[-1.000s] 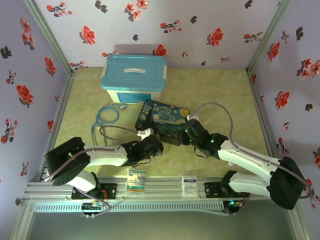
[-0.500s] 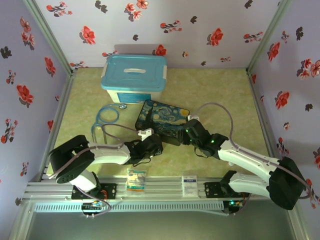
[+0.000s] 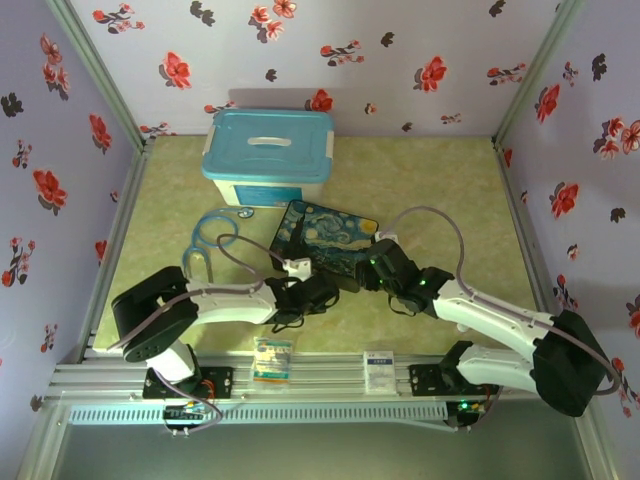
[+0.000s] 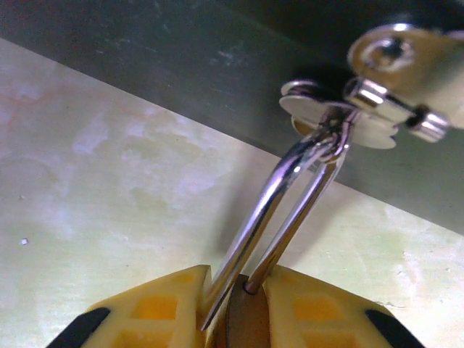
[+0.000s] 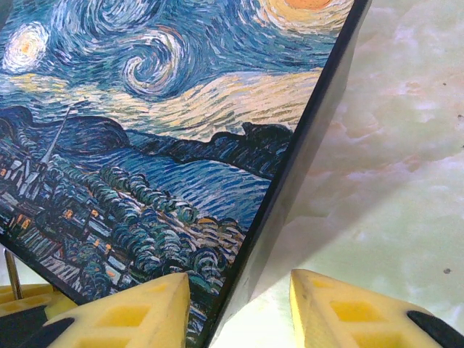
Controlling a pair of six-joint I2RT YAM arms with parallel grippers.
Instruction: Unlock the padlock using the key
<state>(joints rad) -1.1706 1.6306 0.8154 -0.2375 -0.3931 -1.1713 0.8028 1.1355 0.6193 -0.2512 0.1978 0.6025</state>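
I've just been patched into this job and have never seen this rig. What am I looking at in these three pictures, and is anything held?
These are two robot arms bolted at the near edge of the table, each ending in a two-finger gripper. The top picture looks down from above and behind them; the other two come from a camera on each wrist. On the table lie a painted box, a blue-lidded bin, blue tubing and two small packets. The left gripper is partly open around the padlock, which hangs from the box's latch. The right gripper stands open astride the box's edge, not pinching it.
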